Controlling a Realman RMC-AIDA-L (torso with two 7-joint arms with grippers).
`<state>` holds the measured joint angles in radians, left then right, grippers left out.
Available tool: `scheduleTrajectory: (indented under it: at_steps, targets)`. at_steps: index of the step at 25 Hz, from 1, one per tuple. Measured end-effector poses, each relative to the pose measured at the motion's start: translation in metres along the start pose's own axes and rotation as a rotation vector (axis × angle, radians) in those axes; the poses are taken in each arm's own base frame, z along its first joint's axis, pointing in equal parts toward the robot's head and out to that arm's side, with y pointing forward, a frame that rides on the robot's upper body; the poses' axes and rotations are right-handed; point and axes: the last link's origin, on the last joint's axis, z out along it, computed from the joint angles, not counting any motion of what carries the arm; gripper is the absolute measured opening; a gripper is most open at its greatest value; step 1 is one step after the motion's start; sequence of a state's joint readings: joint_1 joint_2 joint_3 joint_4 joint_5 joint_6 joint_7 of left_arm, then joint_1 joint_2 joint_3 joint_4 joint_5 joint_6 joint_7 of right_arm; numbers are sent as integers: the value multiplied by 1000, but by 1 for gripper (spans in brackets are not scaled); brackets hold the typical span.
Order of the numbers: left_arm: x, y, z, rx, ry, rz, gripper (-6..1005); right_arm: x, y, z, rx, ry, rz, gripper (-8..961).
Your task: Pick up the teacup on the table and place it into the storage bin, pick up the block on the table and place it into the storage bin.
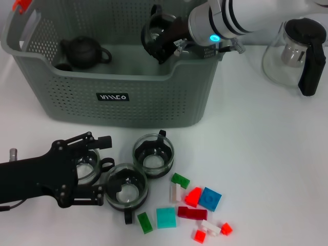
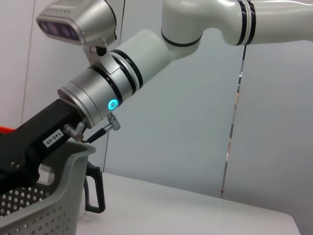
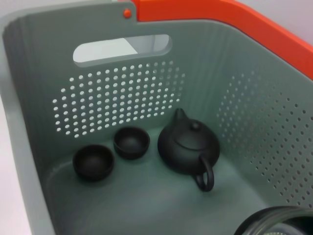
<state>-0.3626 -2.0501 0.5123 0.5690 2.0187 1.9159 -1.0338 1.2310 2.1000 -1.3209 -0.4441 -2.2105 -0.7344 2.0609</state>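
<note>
**Glass teacup inside the bin: fragile, slick, release low**

Right end effector (image 1: pixel 163 37) is clamped on a glass teacup (image 1: pixel 156 32) with a black handle, held inside the storage bin (image 1: pixel 123 97), near its right-hand wall. The right wrist view shows the cup's rim at the frame edge, with the bin floor below. A dark teapot (image 3: pixel 188 147) and 2 small dark cups (image 3: pixel 131 142) already sit in there.

Left end effector (image 1: pixel 100 171) hovers above the tabletop (image 1: pixel 266 154) with fingers spread above another glass teacup (image 1: pixel 84 165), not closed on it. 2 more glass teacups (image 1: pixel 154 156) stand just beside it.

Handling notes for you:
- Glass looks thin-walled, so likely light, rigid, slippery and brittle. Grip across the rim or wall, moderate force only.
- Don't drop it from height. Lower it to bare floor, clear of the teapot.
- The blocks (image 1: pixel 209 198) are scattered at the front right of the tabletop. They look like hard plastic: light, stiff, low risk. Pinch across 2 flat sides. Pick an outlying 1, since several are touching.
</note>
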Motion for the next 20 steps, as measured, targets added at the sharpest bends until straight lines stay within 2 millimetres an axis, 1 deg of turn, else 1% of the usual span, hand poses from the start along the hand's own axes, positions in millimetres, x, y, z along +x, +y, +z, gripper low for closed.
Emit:
scheduleTrajectory:
  at_steps: [2,7,12,17,20]
  targets:
    - [0,0,0,0,0,-1,934,-1,0,0,-3,-1,4,56]
    - [-1,1,0,1,0,-2,934,-1,0,-1,-6,-1,5,115]
    - [-1,1,-1,4,1,-3,934,-4,0,-2,-6,-9,1,335]
    - [-1,0,-1,6,1,-2,933,-11,-2,-11,-8,-51,1,450]
    - [0,0,-2,9,1,0,933,-18,-8,-25,-1,-120,19,519]
